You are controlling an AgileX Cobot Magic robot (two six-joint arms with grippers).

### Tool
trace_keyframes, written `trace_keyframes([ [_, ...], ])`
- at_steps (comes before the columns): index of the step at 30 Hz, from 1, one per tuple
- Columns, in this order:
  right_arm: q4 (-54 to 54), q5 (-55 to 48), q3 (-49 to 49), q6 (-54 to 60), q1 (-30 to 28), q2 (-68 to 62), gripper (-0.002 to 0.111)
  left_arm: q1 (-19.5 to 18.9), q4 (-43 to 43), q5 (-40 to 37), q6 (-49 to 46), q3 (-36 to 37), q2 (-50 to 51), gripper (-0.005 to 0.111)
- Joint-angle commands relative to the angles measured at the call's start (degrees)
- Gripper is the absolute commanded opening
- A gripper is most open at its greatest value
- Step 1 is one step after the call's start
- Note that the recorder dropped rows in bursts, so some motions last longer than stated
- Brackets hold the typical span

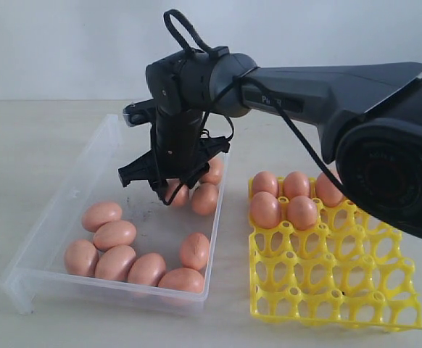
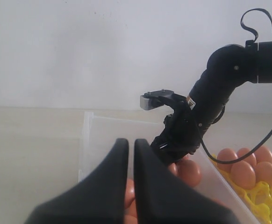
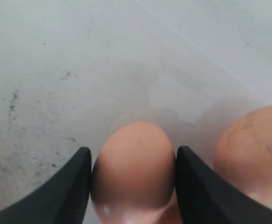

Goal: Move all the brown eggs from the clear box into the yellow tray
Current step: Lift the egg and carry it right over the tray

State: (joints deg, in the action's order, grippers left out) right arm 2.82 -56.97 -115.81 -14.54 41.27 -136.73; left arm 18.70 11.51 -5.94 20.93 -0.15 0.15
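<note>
The right pincer (image 3: pixel 133 151) is at both flanks of a brown egg (image 3: pixel 132 172) at the twelve-o'clock end of the clear box (image 1: pixel 51 217), the egg's long axis running along the fingers (image 3: pixel 68 189), with the yellow tray (image 1: pixel 327 293) at three o'clock of the box, nearer this arm.

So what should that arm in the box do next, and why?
Probably make sure of the hold on the egg, then lift it and carry it to the yellow tray: the fingers of the right gripper flank it on the clear box floor, firm grip unclear, and the yellow tray has empty cups.
</note>
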Motion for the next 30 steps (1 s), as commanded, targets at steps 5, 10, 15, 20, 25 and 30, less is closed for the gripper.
trace_keyframes([
  [5, 17.71, 9.46, -0.20, -9.77, 4.31, 1.25, 0.000, 0.45, -0.13, 0.06, 0.47, 0.15, -0.15, 0.004],
  [10, 25.99, 16.56, -0.20, -17.17, 8.25, 3.08, 0.000, 0.45, -0.13, 0.06, 0.47, 0.15, -0.15, 0.004],
  [15, 28.03, 20.47, -0.12, -19.53, 10.16, 4.88, 0.000, 0.45, -0.13, 0.06, 0.47, 0.15, -0.15, 0.004],
  [20, 34.06, 25.25, 2.02, -24.77, 12.31, 7.60, 0.000, 0.45, -0.13, 0.06, 0.47, 0.15, -0.15, 0.004],
  [25, 36.16, 34.19, 9.16, -30.22, 12.38, 12.42, 0.000, 0.45, -0.13, 0.32, 0.47, 0.15, -0.15, 0.004],
  [30, 48.53, 38.64, 18.19, -41.83, 12.38, 18.68, 0.000, 0.45, -0.13, 0.32, 0.47, 0.15, -0.15, 0.004],
])
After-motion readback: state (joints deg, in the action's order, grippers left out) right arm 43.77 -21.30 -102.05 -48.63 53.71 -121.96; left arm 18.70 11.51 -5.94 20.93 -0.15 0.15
